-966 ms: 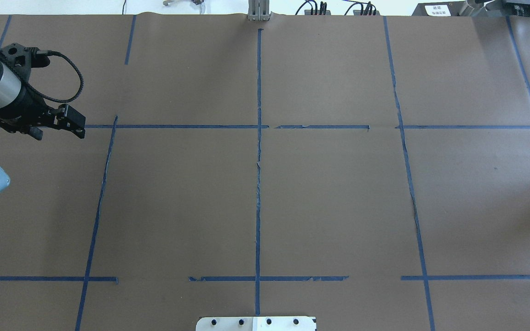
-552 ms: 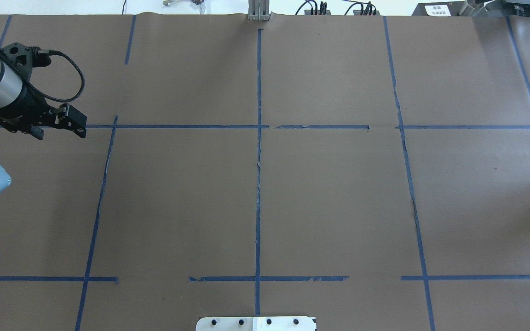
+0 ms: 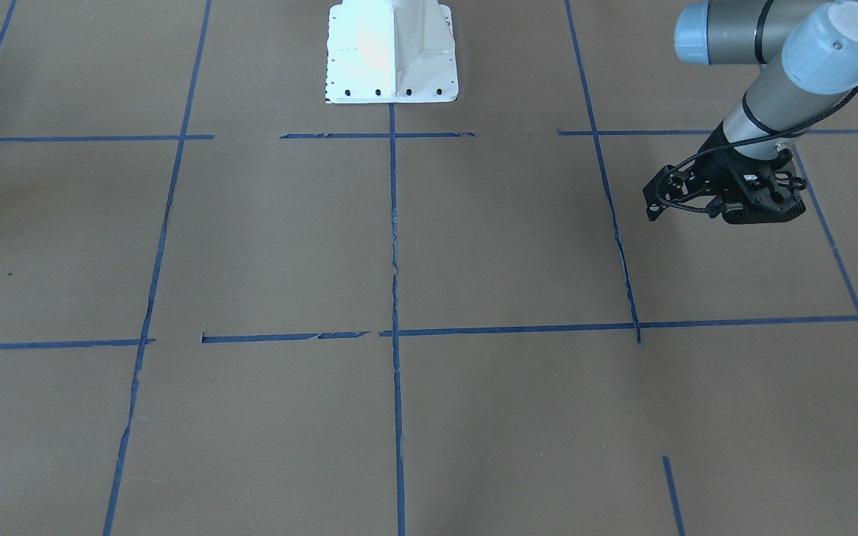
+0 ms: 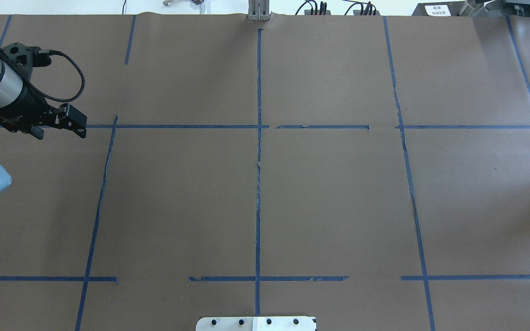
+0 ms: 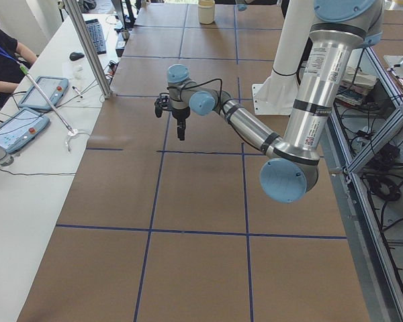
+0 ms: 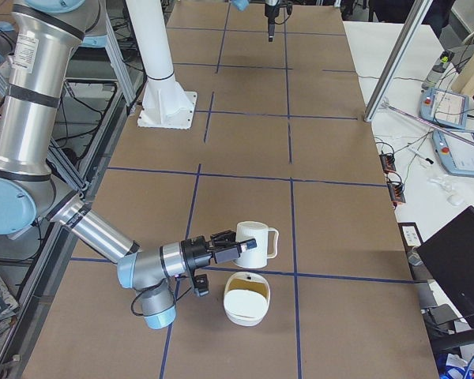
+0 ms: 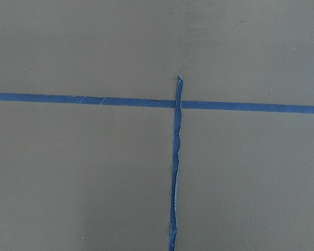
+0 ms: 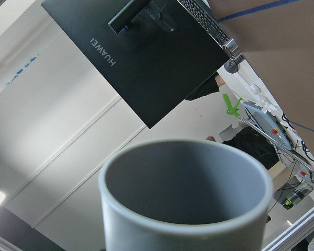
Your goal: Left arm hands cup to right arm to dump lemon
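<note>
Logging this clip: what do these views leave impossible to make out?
- Lemon: not found; the white bowl has a yellowish inside, too small in the exterior right view to read.
- Off-white mug with grey inside: beyond the overhead and front-facing views' edges; in the right wrist view its own rim hides its depths.
- Right arm's black tool: small, exterior right only; open or shut unclear.
- Left arm's black open-frame tool: side-on overhead; gap unclear.
</note>
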You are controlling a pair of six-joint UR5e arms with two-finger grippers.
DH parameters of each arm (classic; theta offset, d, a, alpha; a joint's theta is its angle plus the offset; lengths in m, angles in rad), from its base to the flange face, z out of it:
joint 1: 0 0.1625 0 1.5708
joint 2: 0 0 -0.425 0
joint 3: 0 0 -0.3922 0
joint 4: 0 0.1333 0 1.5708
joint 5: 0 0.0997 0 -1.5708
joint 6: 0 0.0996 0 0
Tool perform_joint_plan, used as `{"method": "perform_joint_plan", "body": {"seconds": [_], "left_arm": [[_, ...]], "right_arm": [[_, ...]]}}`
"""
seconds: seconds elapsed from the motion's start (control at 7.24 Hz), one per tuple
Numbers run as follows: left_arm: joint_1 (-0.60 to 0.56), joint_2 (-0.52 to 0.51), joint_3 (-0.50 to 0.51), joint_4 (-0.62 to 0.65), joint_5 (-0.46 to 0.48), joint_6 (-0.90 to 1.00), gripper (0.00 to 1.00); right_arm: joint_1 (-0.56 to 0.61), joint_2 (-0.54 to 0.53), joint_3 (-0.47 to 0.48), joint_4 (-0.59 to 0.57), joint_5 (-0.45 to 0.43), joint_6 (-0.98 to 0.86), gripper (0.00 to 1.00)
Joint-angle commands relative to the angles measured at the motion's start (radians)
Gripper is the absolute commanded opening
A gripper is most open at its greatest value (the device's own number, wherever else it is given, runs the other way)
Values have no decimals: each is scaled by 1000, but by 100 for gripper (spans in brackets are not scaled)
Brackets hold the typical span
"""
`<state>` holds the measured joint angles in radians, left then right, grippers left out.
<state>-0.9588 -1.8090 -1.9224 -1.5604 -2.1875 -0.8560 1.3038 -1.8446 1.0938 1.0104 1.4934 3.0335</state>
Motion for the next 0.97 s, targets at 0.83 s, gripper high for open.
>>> {"method": "perform_joint_plan", "body": {"seconds": [0.83], "left_arm": [[0, 0, -4, 3, -2, 0, 100]], "right_arm": [[0, -4, 6, 14, 10, -130, 27]]}}
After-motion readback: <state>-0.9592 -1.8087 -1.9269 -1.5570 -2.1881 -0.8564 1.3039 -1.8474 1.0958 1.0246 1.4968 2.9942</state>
